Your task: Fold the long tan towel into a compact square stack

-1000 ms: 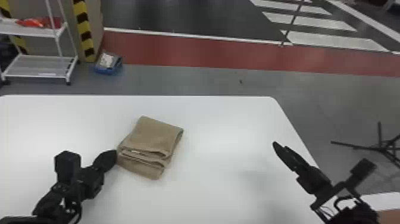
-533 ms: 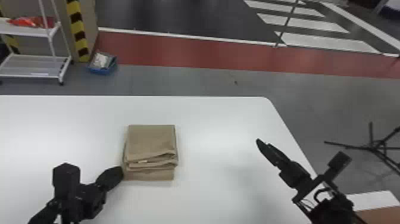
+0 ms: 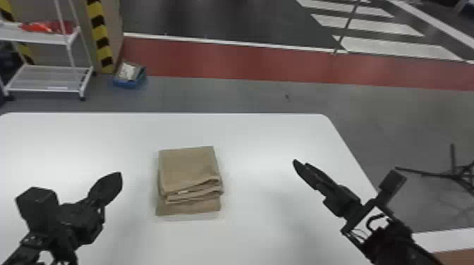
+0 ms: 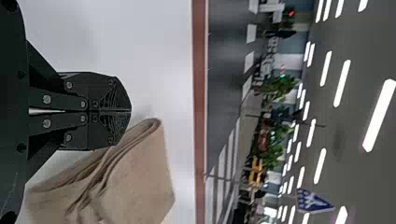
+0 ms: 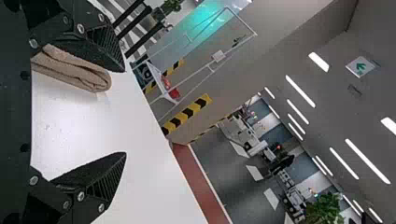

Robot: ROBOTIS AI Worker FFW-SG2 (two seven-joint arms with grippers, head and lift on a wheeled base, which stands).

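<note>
On the white table [image 3: 254, 225] in front of me lies the towel [image 3: 187, 169], folded into a squarish stack, its layered edges toward me and its lowest layer jutting out nearest me. My left gripper [image 3: 119, 174] is beside it on the left, a little apart, its two fingers pressed together with nothing between them. My right gripper [image 3: 302, 164] hangs well to the towel's right, fingers spread wide and empty.
</note>
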